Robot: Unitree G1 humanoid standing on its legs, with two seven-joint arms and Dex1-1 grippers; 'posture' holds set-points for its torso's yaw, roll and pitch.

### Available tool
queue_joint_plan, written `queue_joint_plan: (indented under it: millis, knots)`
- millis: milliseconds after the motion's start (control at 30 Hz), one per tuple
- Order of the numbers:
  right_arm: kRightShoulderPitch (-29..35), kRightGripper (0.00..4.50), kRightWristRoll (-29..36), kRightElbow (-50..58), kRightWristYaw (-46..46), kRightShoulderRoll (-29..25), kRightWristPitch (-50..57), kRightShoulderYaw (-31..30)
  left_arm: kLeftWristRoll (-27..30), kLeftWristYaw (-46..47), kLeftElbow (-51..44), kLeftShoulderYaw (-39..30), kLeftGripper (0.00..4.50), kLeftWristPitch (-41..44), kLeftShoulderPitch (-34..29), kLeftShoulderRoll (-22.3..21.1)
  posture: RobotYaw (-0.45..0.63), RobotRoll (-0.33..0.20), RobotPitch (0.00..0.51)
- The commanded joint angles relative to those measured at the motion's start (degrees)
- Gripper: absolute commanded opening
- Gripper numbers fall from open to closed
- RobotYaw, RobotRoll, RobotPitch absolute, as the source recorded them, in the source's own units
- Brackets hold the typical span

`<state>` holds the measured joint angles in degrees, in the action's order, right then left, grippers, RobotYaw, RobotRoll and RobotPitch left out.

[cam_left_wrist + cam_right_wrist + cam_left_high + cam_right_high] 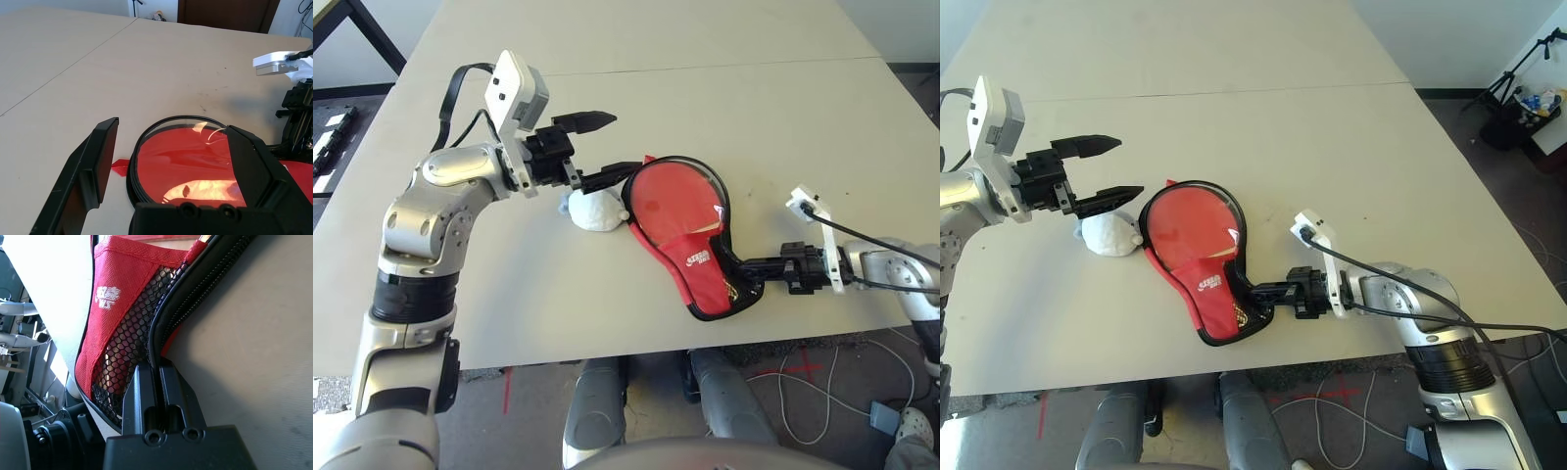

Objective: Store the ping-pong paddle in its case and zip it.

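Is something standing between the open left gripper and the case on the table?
Nothing visible blocks it. The left gripper hovers open high above the table, to the left of the round end of the case. A white fluffy toy lies beside the case, under the gripper, not between them.

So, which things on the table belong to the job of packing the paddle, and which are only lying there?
Job:
- red fabric paddle-shaped case with black zipper edging
- red-faced ping-pong paddle, lying in the case
- right gripper, shut on the case's edge
- left gripper, open

Lying about:
- fluffy whitish toy
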<state>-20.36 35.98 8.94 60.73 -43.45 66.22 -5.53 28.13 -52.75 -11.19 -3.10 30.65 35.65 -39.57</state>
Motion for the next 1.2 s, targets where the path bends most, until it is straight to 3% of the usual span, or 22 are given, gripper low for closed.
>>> queue_joint_plan:
  millis: [33,600,767,1100,1200]
  knots:
    - [2.77,0.02,2.4,1.91,0.45,0.87,3.34,-3.77,-0.6,-0.49,0.3,1.07,4.5,-0.39,-0.29,0.03,0.02,0.0,0.233]
    - [3.66,0.02,2.99,3.83,-4.25,3.8,5.2,-2.64,-1.25,-0.94,0.82,1.36,4.5,-0.9,-0.24,0.45,0.01,0.0,0.227]
    - [2.52,1.47,1.94,2.74,0.12,0.57,-2.08,-1.67,-1.34,-1.1,0.84,1.41,4.5,-0.86,-0.27,0.49,0.01,0.0,0.227]
    - [-3.91,4.48,1.83,-3.5,6.51,-6.54,-5.98,0.56,-1.56,-1.55,1.46,1.5,4.5,-1.23,-0.15,0.54,0.0,0.0,0.225]
    - [-6.17,4.48,0.68,-6.23,6.95,-7.78,-7.12,0.78,-1.65,-1.8,1.79,1.64,4.5,-1.39,0.08,0.47,0.0,0.0,0.226]
